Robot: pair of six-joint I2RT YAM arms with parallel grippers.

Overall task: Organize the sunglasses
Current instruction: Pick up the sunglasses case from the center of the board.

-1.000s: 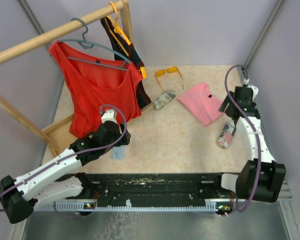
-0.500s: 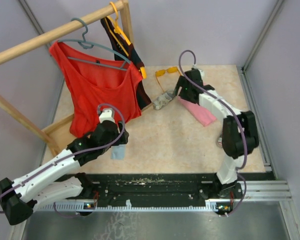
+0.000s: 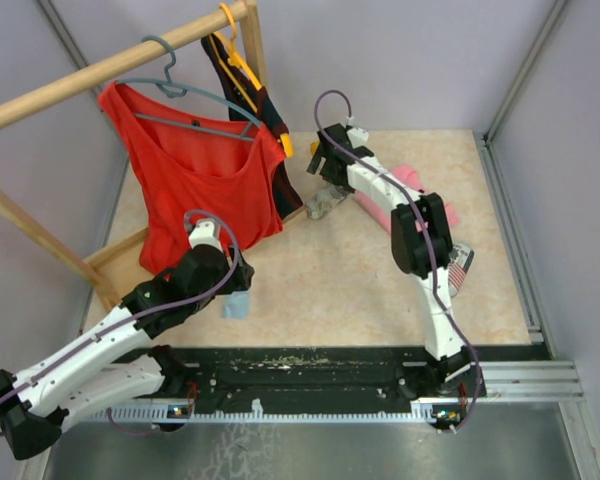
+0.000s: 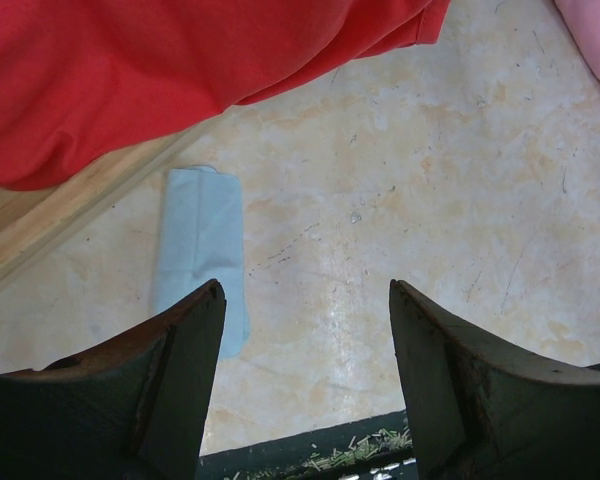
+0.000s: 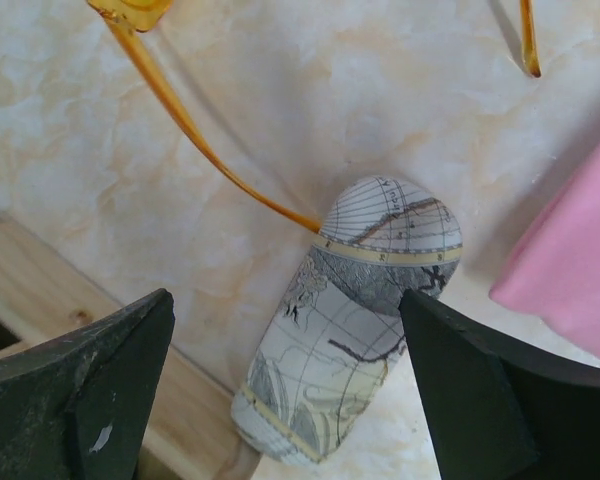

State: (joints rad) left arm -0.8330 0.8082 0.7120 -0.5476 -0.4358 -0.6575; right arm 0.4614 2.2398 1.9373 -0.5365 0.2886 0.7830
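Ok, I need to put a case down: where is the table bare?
Bare: the middle of the table, between the light-blue cloth and the flag-print case. Crowded: far centre, where the open right hand hangs over the map-print case, by the orange sunglasses and pink garment.

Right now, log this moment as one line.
right gripper: open, over map-print glasses case | orange sunglasses: untouched | left gripper: open, empty, by light-blue cloth

The sunglasses (image 5: 132, 12) are glossy translucent plastic, the case (image 5: 352, 320) smooth, the cloth (image 4: 202, 250) matt, the rail (image 5: 40, 290) bare wood.
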